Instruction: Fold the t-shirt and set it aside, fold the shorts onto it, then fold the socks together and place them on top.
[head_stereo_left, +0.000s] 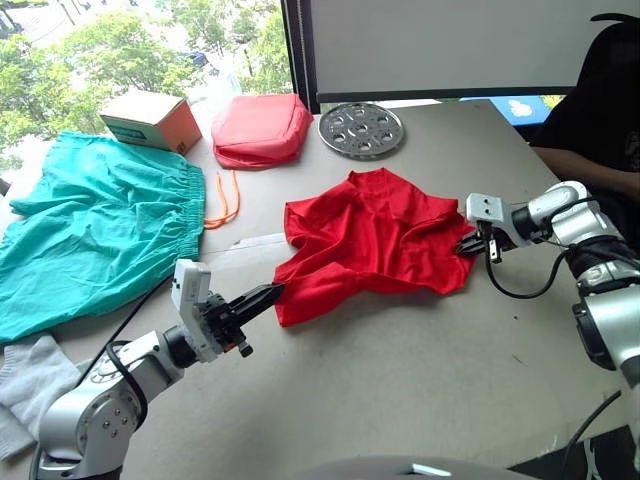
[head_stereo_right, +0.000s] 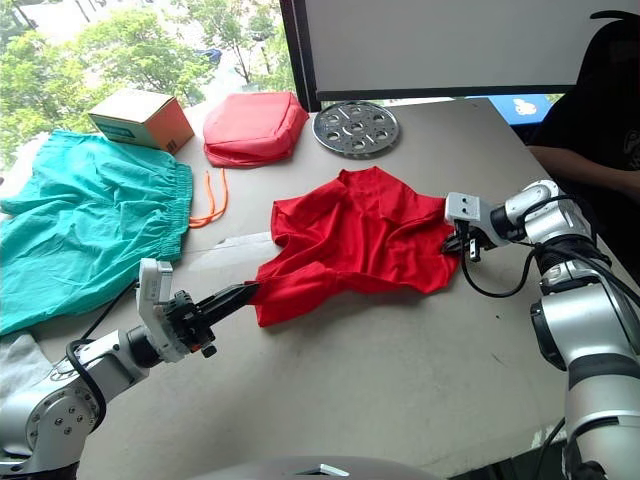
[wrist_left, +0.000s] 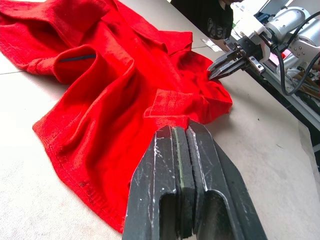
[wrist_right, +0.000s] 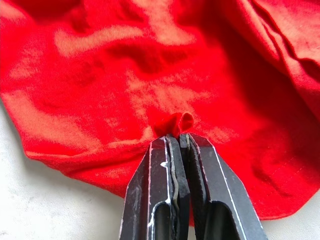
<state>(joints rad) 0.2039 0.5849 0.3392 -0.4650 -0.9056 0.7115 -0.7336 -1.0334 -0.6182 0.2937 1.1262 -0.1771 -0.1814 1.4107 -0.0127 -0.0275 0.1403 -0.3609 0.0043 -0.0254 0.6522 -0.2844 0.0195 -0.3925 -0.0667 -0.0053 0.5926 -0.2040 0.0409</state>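
T-shirt (head_stereo_left: 375, 238) fabric, bright red and thin, is pinched into a small tuck between the closed fingers of the right gripper (wrist_right: 176, 137), at the cloth's edge. The left gripper (head_stereo_left: 268, 294) meets the opposite hemmed edge with fingers pressed together, seemingly clamped on a fold, though the contact is hard to see. Between the two grippers the shirt lies rumpled on the pale table (head_stereo_left: 420, 370). Beyond the left gripper the teal shorts (head_stereo_left: 95, 225) lie spread flat.

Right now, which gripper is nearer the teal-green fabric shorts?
Left. The left gripper is at the bright red thin t-shirt's near corner, beside the teal-green fabric shorts. The right gripper pinches the shirt's far edge, across it.
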